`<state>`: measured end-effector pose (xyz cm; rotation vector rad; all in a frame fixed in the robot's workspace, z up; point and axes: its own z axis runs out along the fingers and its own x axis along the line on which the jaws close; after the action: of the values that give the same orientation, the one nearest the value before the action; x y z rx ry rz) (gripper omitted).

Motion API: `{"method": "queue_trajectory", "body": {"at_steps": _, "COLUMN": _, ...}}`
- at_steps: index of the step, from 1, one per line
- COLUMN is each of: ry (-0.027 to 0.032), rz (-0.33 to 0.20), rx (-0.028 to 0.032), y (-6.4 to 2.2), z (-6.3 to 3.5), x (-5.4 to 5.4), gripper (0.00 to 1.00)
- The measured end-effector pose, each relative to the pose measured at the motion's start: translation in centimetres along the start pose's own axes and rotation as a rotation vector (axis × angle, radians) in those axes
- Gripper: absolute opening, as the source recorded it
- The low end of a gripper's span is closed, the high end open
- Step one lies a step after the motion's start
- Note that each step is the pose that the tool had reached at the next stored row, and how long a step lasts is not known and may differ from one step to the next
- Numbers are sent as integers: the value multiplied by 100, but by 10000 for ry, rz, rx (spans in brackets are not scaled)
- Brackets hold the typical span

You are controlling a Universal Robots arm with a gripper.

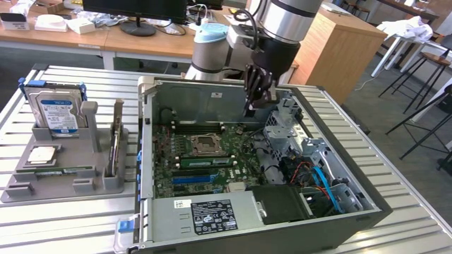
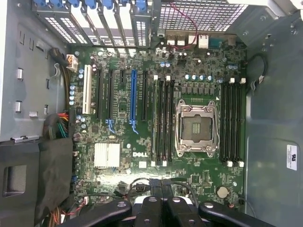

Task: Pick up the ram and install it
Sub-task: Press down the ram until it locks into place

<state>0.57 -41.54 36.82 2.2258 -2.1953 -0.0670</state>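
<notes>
Green ram (image 1: 55, 170) lies flat in the front groove of the grey holder (image 1: 71, 185). The holder sits on the slatted metal bench (image 1: 403, 174), to the exterior view's left of the open PC case (image 1: 367, 209). Nothing touches the ram.

The same holder carries:
- the blue-labelled hard drive (image 1: 58, 112), standing at the back
- the square silver processor chip (image 1: 42, 154), lying just behind the ram
- a thin card (image 1: 114, 138), on edge in the slot nearest the case; we can't tell what it is

Pincer (image 1: 254, 106) is closed, with nothing between the fingers. It hangs over the rear part of the case, above the motherboard (image 1: 211, 153) and well apart from the ram and the holder.

In the wrist view we look straight down past the pincer (image 2: 163, 201) onto the board. We see:
- the processor socket (image 2: 195, 127), metal frame around a bare contact field
- banks of black memory slots (image 2: 232, 120) on both sides of the socket
- a blue expansion slot (image 2: 133, 94) further over

In the exterior view we see a second green stick (image 1: 205, 161) standing in a slot just in front of the socket. The power supply (image 1: 211, 211), with a black label, sits at the near end of the case, and blue cables (image 1: 321, 180) run along the side on the exterior view's right
</notes>
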Motion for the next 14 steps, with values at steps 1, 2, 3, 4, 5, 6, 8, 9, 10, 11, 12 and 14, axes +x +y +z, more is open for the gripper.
{"method": "queue_trajectory", "body": {"at_steps": 1, "ry": 0, "rz": 1, "rx": -1, "y": 0, "z": 12, "x": 0, "gripper": 10}}
{"method": "queue_trajectory", "body": {"at_steps": 2, "ry": 0, "rz": 0, "rx": -1, "y": -1, "z": 24, "x": 0, "gripper": 10}}
{"method": "queue_trajectory", "body": {"at_steps": 3, "ry": -1, "rz": 0, "rx": 0, "y": -2, "z": 37, "x": 0, "gripper": 10}}
{"method": "queue_trajectory", "body": {"at_steps": 4, "ry": -1, "rz": 0, "rx": 0, "y": -2, "z": 49, "x": 1, "gripper": 10}}
{"method": "queue_trajectory", "body": {"at_steps": 5, "ry": -1, "rz": 0, "rx": 0, "y": -2, "z": 60, "x": 1, "gripper": 10}}
{"method": "queue_trajectory", "body": {"at_steps": 6, "ry": -1, "rz": 0, "rx": 0, "y": -3, "z": 72, "x": 1, "gripper": 10}}
{"method": "queue_trajectory", "body": {"at_steps": 8, "ry": -2, "rz": 0, "rx": 0, "y": -4, "z": 94, "x": 2, "gripper": 10}}
{"method": "queue_trajectory", "body": {"at_steps": 9, "ry": -1, "rz": 0, "rx": 0, "y": -4, "z": 104, "x": 2, "gripper": 10}}
{"method": "queue_trajectory", "body": {"at_steps": 10, "ry": -1, "rz": 0, "rx": -1, "y": -5, "z": 114, "x": 2, "gripper": 10}}
{"method": "queue_trajectory", "body": {"at_steps": 11, "ry": -1, "rz": 0, "rx": 0, "y": -5, "z": 126, "x": 3, "gripper": 10}}
{"method": "queue_trajectory", "body": {"at_steps": 12, "ry": 0, "rz": 0, "rx": 0, "y": -5, "z": 137, "x": 3, "gripper": 10}}
{"method": "queue_trajectory", "body": {"at_steps": 14, "ry": 0, "rz": 0, "rx": 0, "y": -6, "z": 163, "x": 3, "gripper": 10}}
